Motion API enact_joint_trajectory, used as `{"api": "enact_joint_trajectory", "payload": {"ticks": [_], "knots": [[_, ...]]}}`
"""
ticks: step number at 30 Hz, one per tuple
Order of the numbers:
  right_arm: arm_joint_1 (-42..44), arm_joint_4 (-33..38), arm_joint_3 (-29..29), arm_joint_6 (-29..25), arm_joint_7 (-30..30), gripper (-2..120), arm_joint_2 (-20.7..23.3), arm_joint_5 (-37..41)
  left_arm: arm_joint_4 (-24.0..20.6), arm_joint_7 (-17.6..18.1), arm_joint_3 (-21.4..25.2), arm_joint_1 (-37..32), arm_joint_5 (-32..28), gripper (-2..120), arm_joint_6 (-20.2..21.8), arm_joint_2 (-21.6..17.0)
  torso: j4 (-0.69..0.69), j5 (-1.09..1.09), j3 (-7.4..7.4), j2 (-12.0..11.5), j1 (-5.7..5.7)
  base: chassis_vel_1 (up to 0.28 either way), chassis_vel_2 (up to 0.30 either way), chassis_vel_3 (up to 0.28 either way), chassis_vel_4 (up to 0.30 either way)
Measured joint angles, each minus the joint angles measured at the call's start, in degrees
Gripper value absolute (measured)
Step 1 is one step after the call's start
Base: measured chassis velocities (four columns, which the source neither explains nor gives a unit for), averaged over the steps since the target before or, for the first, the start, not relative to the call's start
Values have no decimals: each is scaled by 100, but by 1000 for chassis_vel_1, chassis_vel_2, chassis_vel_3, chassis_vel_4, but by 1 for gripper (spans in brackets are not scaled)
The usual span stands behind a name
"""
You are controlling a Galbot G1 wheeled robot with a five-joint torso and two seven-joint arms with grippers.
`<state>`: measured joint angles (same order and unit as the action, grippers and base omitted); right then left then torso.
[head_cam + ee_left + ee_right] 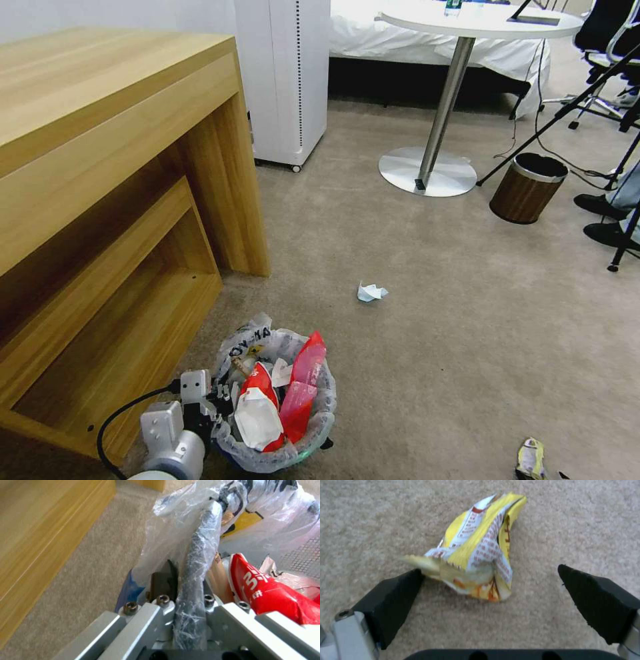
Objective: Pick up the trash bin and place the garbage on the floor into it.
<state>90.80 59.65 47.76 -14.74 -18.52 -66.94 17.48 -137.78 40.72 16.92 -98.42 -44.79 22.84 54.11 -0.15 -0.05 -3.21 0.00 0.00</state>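
— Beside the wooden desk (127, 200), what is the left gripper (186, 600) doing?
— Clamping the trash bin (280, 400) rim.
— And the right gripper (490, 585)?
— Hanging wide around a yellow wrapper (480, 555) lying on the floor (467, 300), a crumpled paper (371, 291) nearby.

Your unit: left gripper (212, 405) in silver-grey metal blocks with dark hex screws and a looping black cable; right gripper (491, 585) with black wedge-shaped pads on silver mounts

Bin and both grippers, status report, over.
Left gripper shut on bin rim, bin part full. Right gripper open over yellow wrapper on carpet. White scrap loose ahead. Nothing blocking.
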Motion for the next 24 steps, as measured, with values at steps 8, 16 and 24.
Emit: {"api": "enact_joint_trajectory", "payload": {"ticks": [8,16,24], "knots": [[-47,-37,-36,-47,22,94,10,-102,-1,50,-28,153,-90,0,0,-65,0,3,0,0,0,0,0,0,0],[-56,-30,-83,-124,7,73,98,-73,19,36,-92,118,-20,0,1,-16,4,12,1,0,0,0,0,0,0],[-95,-135,-90,-236,47,52,127,-81,25,23,-103,118,13,0,-1,-22,5,8,0,-1,0,0,0,0,0]]}}
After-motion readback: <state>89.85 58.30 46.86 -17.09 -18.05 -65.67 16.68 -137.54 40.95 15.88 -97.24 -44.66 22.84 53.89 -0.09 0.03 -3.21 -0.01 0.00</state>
